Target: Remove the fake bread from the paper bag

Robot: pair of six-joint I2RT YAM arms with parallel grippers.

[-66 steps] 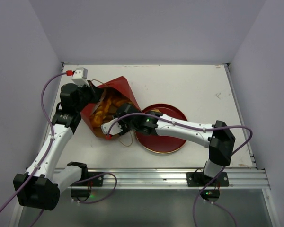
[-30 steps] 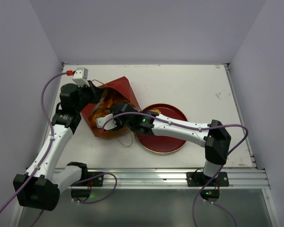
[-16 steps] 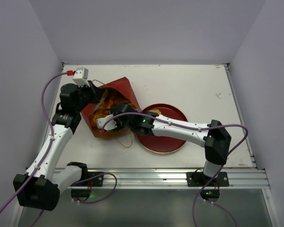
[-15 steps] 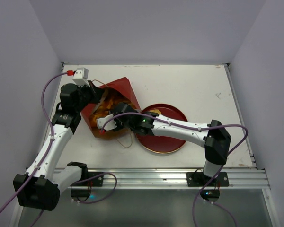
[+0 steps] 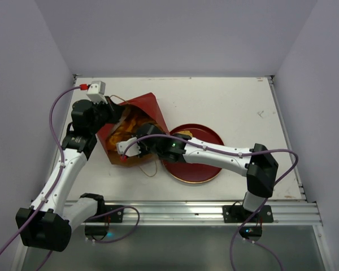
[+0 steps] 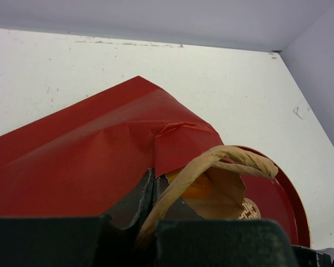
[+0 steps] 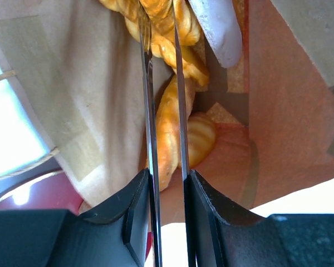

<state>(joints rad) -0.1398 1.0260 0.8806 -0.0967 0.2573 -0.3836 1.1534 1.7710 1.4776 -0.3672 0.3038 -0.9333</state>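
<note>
Red plate touches the bag's mouth. Right hand reaches inside the tipped paper bag, fingers narrowed onto an orange loaf of fake bread between kraft walls. Left hand clamps tight on the bag's rim. Bare worktop lies beyond.

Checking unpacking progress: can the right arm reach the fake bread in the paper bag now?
Probably yes: the left pincer holds the paper bag open by its rim, and the right pincer is inside, seemingly straddling a golden loaf.
</note>
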